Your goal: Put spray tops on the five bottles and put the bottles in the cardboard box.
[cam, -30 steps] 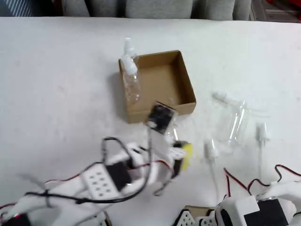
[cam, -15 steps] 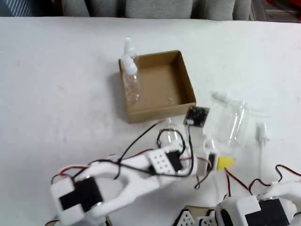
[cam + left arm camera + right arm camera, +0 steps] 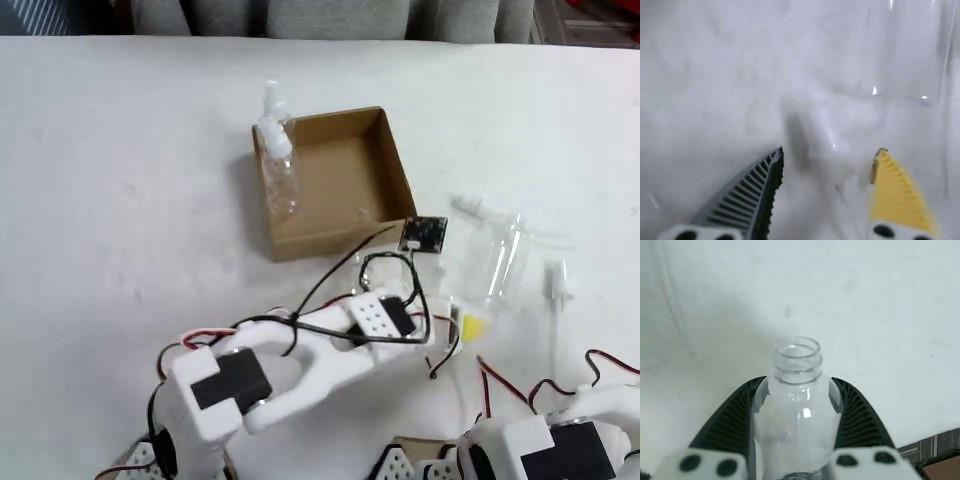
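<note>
My left claw [image 3: 830, 152] stands wide open astride a spray top [image 3: 822, 137] near a corner of the cardboard box [image 3: 345, 175]; my right claw [image 3: 799, 385] clamps an uncapped bottle [image 3: 797, 415].

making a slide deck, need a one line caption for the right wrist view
Right gripper clamped on an uncapped clear bottle, seen against the white table.
</note>
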Available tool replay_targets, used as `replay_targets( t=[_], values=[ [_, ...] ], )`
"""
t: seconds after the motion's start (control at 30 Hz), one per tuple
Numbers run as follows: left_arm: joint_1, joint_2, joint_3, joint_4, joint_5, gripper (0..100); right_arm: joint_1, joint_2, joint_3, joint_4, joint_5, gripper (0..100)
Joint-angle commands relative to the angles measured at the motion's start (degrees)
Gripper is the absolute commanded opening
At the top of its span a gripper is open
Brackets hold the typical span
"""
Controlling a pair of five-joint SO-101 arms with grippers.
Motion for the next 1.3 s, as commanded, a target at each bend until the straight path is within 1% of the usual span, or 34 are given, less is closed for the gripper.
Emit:
replay_targets(
  t=[0.0, 0.13, 0.27, 0.43, 0.53, 0.6, 0.73, 0.83, 1.1, 1.17, 1.27],
  values=[
    [0.2, 0.3, -4.0, 1.5, 1.3, 21, -0.4, -0.3, -1.1, -0.6, 0.6, 1.5],
    [-0.4, 3.2, -6.8, 2.1, 1.3, 13, -0.7, -0.2, -1.1, -0.4, 0.6, 1.5],
    [-0.4, 4.5, -9.2, 4.7, 1.1, 2, -1.1, -0.2, -1.1, -0.4, 0.6, 1.5],
    [-0.1, 4.4, -9.2, 5.8, 1.0, 2, -1.3, -0.3, -1.1, -0.2, 0.4, 1.5],
    [0.0, 3.6, -9.7, 7.8, -1.8, 2, -1.5, -0.9, -1.1, 2.2, 0.4, 1.5],
    [0.7, 1.3, -8.9, 8.2, -3.1, 2, -2.9, -1.7, -1.5, 4.3, -0.6, 1.5],
    [0.8, -6.8, -4.0, 8.4, -3.6, 2, -6.2, -6.2, -1.1, 4.6, -9.5, 1.5],
    [0.7, -14.7, 0.4, 8.4, -8.4, 2, -9.2, -10.5, -1.0, 5.0, -15.1, 1.5],
    [0.4, -39.0, 12.0, 8.4, -19.4, 2, -19.5, -23.3, -0.1, 5.0, -34.5, 1.5],
    [-0.8, -44.9, 14.0, 8.4, -21.2, 2, -23.1, -27.8, 1.8, 5.0, -38.3, 1.5],
    [-3.6, -53.0, 16.3, 8.6, -22.4, 2, -28.5, -35.7, 5.7, 5.0, -42.1, 1.5]
  ],
)
